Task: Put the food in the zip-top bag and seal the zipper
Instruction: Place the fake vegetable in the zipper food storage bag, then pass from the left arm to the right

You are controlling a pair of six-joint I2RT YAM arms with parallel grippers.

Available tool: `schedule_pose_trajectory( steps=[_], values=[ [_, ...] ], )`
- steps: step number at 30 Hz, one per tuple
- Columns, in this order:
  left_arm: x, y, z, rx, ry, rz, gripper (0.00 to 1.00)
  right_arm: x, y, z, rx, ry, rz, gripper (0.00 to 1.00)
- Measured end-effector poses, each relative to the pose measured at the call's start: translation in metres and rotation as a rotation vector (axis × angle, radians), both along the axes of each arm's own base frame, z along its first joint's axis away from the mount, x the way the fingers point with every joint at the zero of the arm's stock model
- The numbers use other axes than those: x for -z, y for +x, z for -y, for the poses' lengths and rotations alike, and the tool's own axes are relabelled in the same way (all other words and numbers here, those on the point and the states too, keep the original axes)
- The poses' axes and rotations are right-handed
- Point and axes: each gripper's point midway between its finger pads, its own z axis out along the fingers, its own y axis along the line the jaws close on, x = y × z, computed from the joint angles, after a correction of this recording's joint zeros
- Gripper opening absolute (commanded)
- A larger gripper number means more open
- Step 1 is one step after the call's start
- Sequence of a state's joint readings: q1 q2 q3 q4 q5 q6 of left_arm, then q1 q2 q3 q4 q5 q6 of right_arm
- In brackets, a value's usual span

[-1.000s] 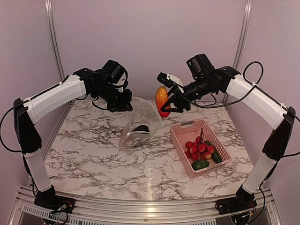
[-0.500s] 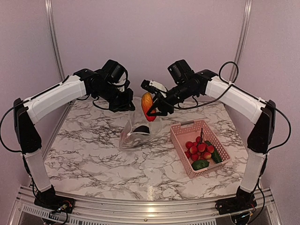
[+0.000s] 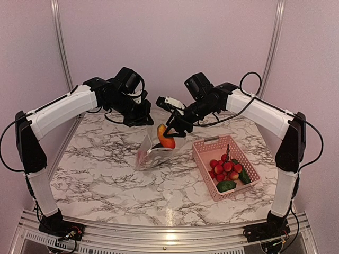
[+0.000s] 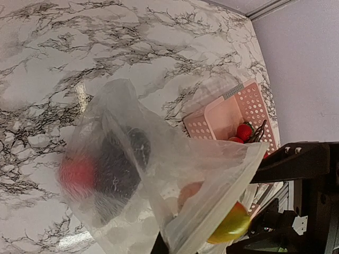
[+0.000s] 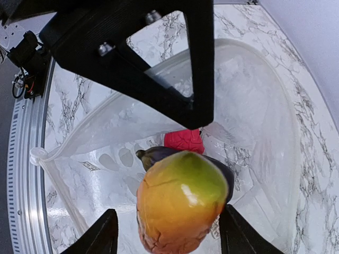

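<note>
The right claw [image 3: 170, 131] is letting go of an orange-and-green fruit [image 5: 180, 209] between its fingers, just inside the mouth of the zip-top bag [image 3: 150, 154]. The fruit's long axis is roughly upright, directly above the eggplant [image 5: 159, 153] lying at the bag's bottom. The left claw [image 3: 139, 117], closed on the bag's upper lip, holds the mouth open above the tabletop [image 3: 106, 174]. The drop should go straight down.

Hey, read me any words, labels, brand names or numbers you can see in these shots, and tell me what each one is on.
None can be read in any view.
The zip-top bag carries only white round dots, no lettering.
The pink basket and the fruit in the right gripper show no label, brand or number.
</note>
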State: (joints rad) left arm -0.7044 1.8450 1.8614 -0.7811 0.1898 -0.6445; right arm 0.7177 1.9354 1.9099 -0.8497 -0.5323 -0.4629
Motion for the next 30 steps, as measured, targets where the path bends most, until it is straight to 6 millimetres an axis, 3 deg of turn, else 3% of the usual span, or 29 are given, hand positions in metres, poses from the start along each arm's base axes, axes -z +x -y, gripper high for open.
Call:
schedule_pose_trajectory(
  steps=[4, 10, 17, 21, 23, 26, 27, 30],
  values=[
    [0.0, -0.001, 0.001, 0.006, -0.004, -0.003, 0.0, 0.002, -0.001, 0.001, -0.006, -0.013, 0.005, 0.73],
    [-0.001, -0.002, 0.002, 0.016, -0.01, -0.006, 0.0, 0.005, -0.018, 0.015, -0.105, -0.069, 0.05, 0.55],
    [-0.001, -0.005, 0.005, 0.047, -0.018, -0.007, 0.0, -0.005, -0.051, 0.035, -0.248, -0.107, 0.162, 0.64],
    [-0.002, -0.008, 0.007, 0.07, -0.029, -0.013, 0.0, 0.023, -0.073, 0.032, -0.359, -0.187, 0.218, 0.65],
    [-0.002, -0.01, 0.008, 0.081, -0.034, -0.016, 0.0, 0.045, -0.082, 0.033, -0.397, -0.238, 0.223, 0.59],
    [-0.003, -0.012, 0.01, 0.095, -0.039, -0.018, 0.0, 0.065, -0.084, 0.037, -0.41, -0.296, 0.23, 0.28],
    [-0.003, -0.012, 0.01, 0.1, -0.041, -0.019, 0.05, 0.066, -0.081, 0.037, -0.402, -0.306, 0.24, 0.19],
    [-0.003, -0.013, 0.011, 0.112, -0.043, -0.018, 0.34, 0.063, -0.07, 0.034, -0.363, -0.308, 0.274, 0.03]
  ],
)
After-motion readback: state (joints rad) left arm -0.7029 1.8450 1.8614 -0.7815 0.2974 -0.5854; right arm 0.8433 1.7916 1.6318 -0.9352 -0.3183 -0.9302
